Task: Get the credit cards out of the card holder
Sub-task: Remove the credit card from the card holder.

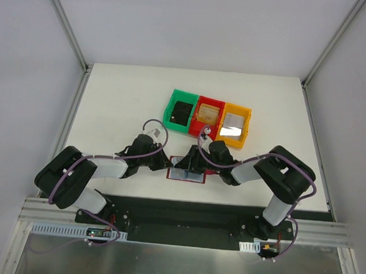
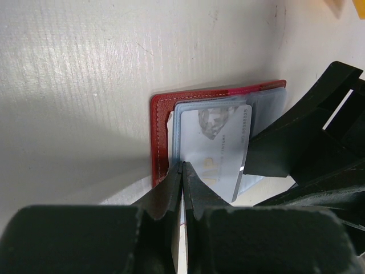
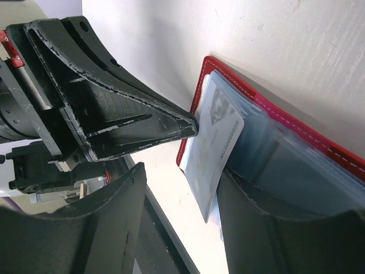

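On the table (image 1: 111,95), left hand (image 2: 182,167) clenched against card holder (image 2: 161,131), right hand (image 3: 182,182) released astride silvery card (image 3: 217,142)

From above, the small flat red bifold card holder (image 1: 190,176) is partly buried under both arms' jaws. On the left wrist camera one half of it sits behind the right arm's black finger (image 2: 285,154). I cannot tell whether the left jaws pinch the silvery grey card (image 2: 219,142) or only the holder's edge.

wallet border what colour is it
Red with pale stitching; the wallet shows best in the left wrist view.
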